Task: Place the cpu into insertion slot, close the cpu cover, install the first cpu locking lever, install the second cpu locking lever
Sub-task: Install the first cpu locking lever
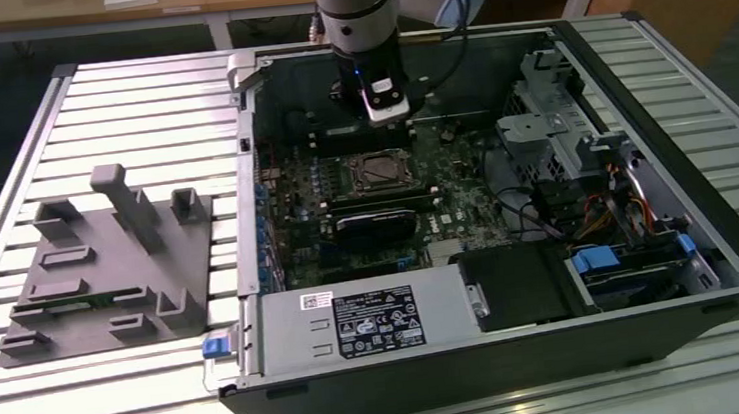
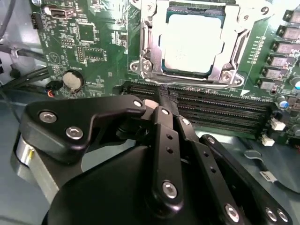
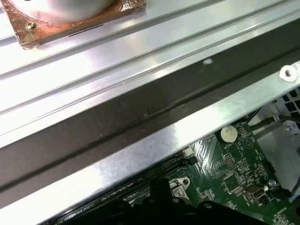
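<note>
A big open computer case is lying on a table made of metal slats. A gray plastic stand is sitting on the slats at the exterior view's left of the case. Inside the case, the green motherboard is lying flat, with long black card slots running across it. The robot arm is reaching down into the case, and its gripper is hanging over the board, just beside the insertion slot. The gripper's black fingers are pressing together at the tips with nothing between them. In the second wrist view, the cpu is sitting in the insertion slot, and the cpu cover is lying down flat around it.
</note>
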Available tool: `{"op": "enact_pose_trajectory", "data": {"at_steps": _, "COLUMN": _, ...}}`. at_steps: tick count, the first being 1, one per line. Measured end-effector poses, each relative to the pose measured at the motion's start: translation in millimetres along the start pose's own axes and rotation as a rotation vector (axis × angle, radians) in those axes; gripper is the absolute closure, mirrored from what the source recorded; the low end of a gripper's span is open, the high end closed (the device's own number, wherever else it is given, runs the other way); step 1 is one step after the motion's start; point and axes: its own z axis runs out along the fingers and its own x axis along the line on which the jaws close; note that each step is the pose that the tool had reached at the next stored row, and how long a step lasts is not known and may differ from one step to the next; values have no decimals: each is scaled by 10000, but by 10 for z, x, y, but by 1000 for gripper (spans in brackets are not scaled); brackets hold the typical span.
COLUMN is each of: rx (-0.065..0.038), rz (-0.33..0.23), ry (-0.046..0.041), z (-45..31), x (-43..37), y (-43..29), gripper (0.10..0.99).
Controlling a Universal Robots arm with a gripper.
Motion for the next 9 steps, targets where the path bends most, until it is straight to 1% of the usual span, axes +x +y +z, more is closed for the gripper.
{"op": "enact_pose_trajectory", "data": {"at_steps": 6, "rx": 22, "rz": -5, "ry": -6, "z": 0, "x": 0, "y": 0, "gripper": 980}}
{"op": "enact_pose_trajectory", "data": {"at_steps": 7, "rx": 70, "rz": -7, "ry": 7, "z": 2, "x": 0, "y": 0, "gripper": 980}}
{"op": "enact_pose_trajectory", "data": {"at_steps": 9, "rx": 266, "rz": -24, "ry": 64, "z": 5, "x": 0, "y": 0, "gripper": 980}}
